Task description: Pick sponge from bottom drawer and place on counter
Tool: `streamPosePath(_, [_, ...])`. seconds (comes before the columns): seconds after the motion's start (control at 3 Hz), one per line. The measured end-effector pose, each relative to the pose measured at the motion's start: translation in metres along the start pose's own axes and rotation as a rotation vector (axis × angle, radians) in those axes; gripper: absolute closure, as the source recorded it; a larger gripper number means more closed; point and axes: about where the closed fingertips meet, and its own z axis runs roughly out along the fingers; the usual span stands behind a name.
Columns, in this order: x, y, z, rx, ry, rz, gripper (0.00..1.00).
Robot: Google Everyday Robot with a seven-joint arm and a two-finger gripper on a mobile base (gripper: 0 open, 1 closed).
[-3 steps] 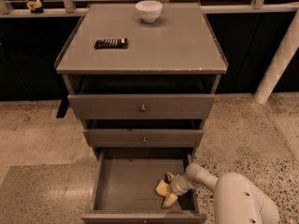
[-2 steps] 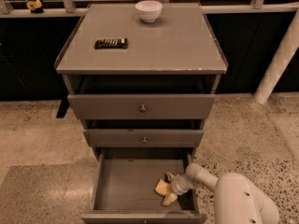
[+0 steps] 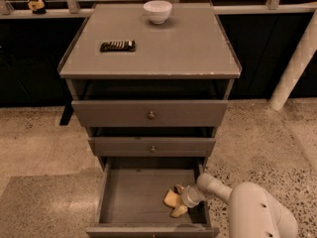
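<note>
The bottom drawer [image 3: 129,202] is pulled open at the foot of the grey cabinet. The yellow sponge [image 3: 172,200] lies crumpled on the drawer floor near the right front corner. My gripper [image 3: 184,198] reaches down into the drawer from the right and is closing on the sponge. The white arm [image 3: 252,207] comes in from the lower right. The counter [image 3: 163,48] is the cabinet's flat grey top, high above the gripper.
A dark rectangular bar [image 3: 118,45] lies on the counter's left part. A white bowl [image 3: 157,11] stands at its back edge. Two shallower knobbed drawers [image 3: 151,114] stick out a little above the open one. A white post [image 3: 292,68] stands to the right on the speckled floor.
</note>
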Motion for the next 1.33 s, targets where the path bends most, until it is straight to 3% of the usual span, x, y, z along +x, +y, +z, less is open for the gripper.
streamPosePath(0.33, [-0.004,0.001,-0.006,0.000,0.000,0.000,0.92])
streamPosePath(0.67, [-0.006,0.001,-0.009,0.000,0.000,0.000,1.00])
streamPosePath(1.0, [-0.017,0.004,-0.024,0.023,0.012,-0.023,1.00])
streamPosePath(1.33, [-0.036,-0.026,-0.098,0.197,0.060,-0.063,1.00])
